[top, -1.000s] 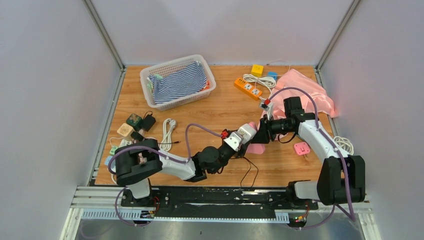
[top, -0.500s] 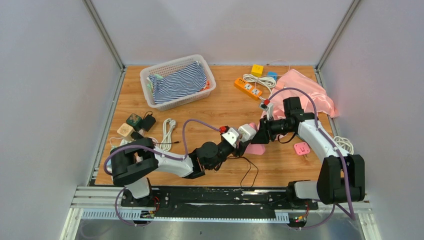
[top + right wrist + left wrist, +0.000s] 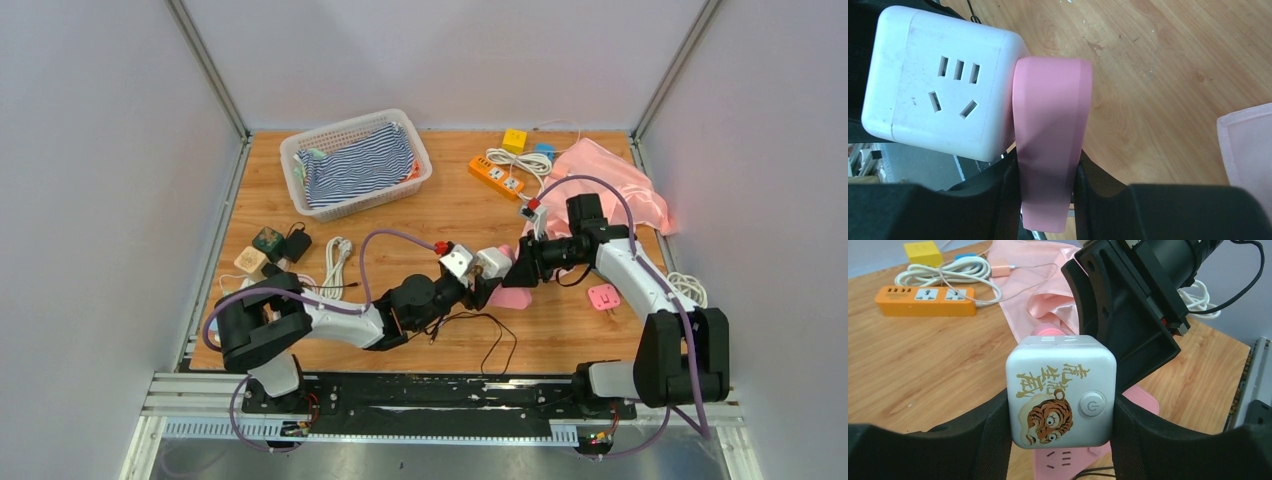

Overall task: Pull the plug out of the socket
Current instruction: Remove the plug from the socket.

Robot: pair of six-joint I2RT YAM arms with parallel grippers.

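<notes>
near the middle of the table (image 3: pixel 450 215), a little toward the right, the white cube socket (image 3: pixel 492 262) and the pink plug (image 3: pixel 514 295) sit side by side between the two grippers, lifted off the wood. the right wrist view shows the flat pink plug (image 3: pixel 1048 140) lying flush against one side of the cube (image 3: pixel 943 80); the joint itself is hidden, so whether its pins are in the cube cannot be told. the cube face turned to that camera carries slot holes. the face seen from the left wrist (image 3: pixel 1060 390) has a tiger print, gold characters and a round power button.

the left gripper (image 3: pixel 486 282) has its jaws spread about halfway and clamped on two opposite sides of the cube, one black finger (image 3: pixel 990 435) against each side. the right gripper (image 3: pixel 522 270) has its jaws set narrow and pinches the pink plug across its thickness, with its fingers (image 3: pixel 998 200) touching the plastic on both sides.

a thin black wire (image 3: pixel 495 335) loops on the wood just below the left gripper. further back lie an orange power strip (image 3: pixel 496 176), a coiled white cable (image 3: pixel 520 162) and a yellow cube (image 3: pixel 514 139). a pink cloth (image 3: pixel 610 185) is bunched at the back right corner, and a small pink adapter (image 3: pixel 603 296) lies beside the right arm. at the back left stands a white basket (image 3: pixel 300 150) holding a striped cloth (image 3: pixel 355 165).
</notes>
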